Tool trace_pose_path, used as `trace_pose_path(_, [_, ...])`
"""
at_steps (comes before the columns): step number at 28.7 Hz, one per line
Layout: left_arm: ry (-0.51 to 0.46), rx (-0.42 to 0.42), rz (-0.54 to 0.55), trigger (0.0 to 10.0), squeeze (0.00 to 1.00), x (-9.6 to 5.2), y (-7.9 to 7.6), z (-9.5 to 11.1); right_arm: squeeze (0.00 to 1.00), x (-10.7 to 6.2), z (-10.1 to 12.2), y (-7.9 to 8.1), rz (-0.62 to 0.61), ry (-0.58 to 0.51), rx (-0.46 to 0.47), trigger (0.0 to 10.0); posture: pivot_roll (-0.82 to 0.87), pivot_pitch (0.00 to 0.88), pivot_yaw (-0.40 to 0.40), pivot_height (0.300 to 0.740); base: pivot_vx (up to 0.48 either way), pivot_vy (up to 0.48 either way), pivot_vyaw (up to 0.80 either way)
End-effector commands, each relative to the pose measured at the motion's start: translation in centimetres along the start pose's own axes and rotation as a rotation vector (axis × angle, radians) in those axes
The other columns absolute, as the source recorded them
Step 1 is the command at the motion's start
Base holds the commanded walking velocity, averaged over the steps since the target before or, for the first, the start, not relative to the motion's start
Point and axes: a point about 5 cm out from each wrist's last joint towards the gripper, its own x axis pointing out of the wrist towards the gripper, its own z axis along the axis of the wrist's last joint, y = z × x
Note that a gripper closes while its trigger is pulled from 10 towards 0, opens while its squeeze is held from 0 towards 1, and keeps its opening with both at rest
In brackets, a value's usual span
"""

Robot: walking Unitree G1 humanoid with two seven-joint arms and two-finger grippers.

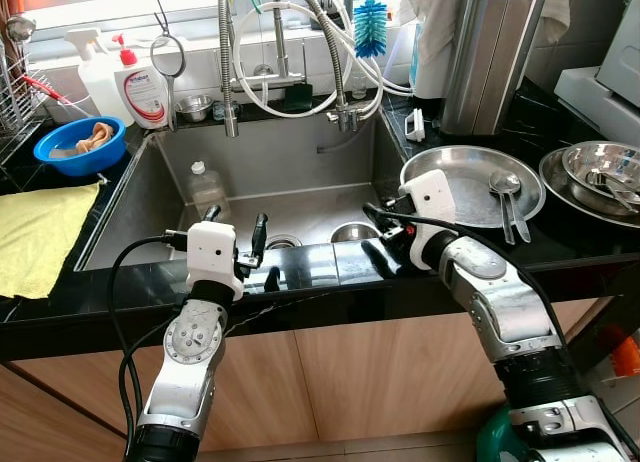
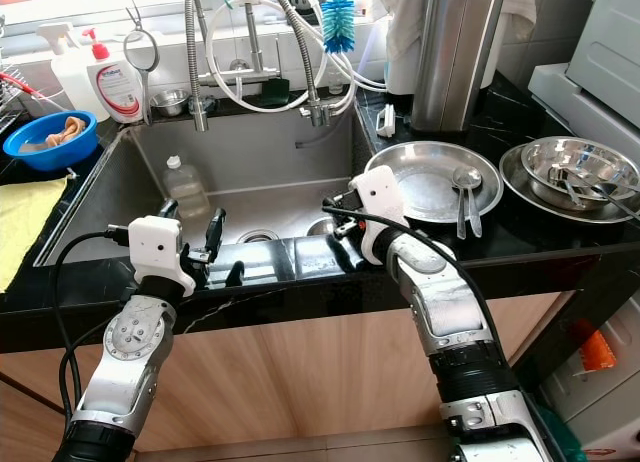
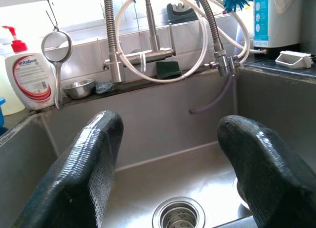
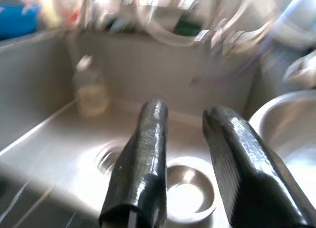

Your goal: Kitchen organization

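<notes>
Hovering above sink (image 1: pixel 150 197) front edge | left gripper (image 1: pixel 238 244) fingers spread wide, nothing held | right gripper (image 4: pixel 185 159) narrowly parted, empty, above small steel bowl (image 4: pixel 190 188)

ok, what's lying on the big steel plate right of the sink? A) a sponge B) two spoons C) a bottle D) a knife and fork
B: two spoons lie side by side on the right part of the steel plate, on the counter just right of the sink.
</notes>
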Motion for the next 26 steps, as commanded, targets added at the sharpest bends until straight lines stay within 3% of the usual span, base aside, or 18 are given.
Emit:
trace_pose_path(1, [-0.005,0.011,0.024,10.0,0.00,0.1,0.7,0.3,0.00,-0.7,1.6,-0.6,-0.089,-0.111,-0.009,10.0,-0.12,0.000,0.088,0.740,0.000,0.000,0.00])
trace_pose_path(3, [-0.003,0.011,0.023,10.0,0.00,0.1,0.7,0.2,0.00,-1.7,2.0,-0.6,-0.126,-0.176,-0.037,10.0,-0.12,0.000,0.089,0.740,0.000,0.000,0.00])
trace_pose_path(6, [-0.004,0.007,0.018,10.0,0.00,0.2,0.4,0.2,0.00,-4.6,0.9,-1.1,-0.268,-0.244,0.039,10.0,-0.13,0.000,0.084,0.740,0.000,0.000,0.00])
trace_pose_path(16, [-0.002,-0.002,0.015,10.0,0.00,0.4,0.2,0.1,0.00,-9.4,-0.2,-2.3,-0.453,-0.271,-0.009,10.0,-0.14,0.000,0.084,0.740,0.000,0.000,0.00])
trace_pose_path(17, [-0.002,-0.003,0.014,10.0,0.00,0.4,0.2,0.1,0.48,-9.9,-0.1,-2.2,-0.460,-0.279,-0.010,10.0,-0.15,0.000,0.085,0.740,0.000,0.000,0.00])
trace_pose_path(19, [-0.002,-0.003,0.014,10.0,0.00,0.3,0.2,0.0,0.48,-10.0,-0.1,-2.2,-0.461,-0.282,-0.011,10.0,-0.15,0.000,0.085,0.740,0.000,0.000,0.00])
trace_pose_path(21, [-0.001,-0.004,0.012,10.0,0.00,0.3,0.2,0.0,1.00,-10.4,0.0,-2.2,-0.474,-0.288,-0.015,10.0,-0.15,0.000,0.086,0.740,0.000,0.000,0.00])
trace_pose_path(26, [-0.002,-0.007,0.005,10.0,0.00,0.4,0.0,0.0,1.00,-10.5,-1.2,-1.5,-0.450,-0.230,-0.019,10.0,-0.15,0.000,0.091,0.740,0.000,0.000,0.00])
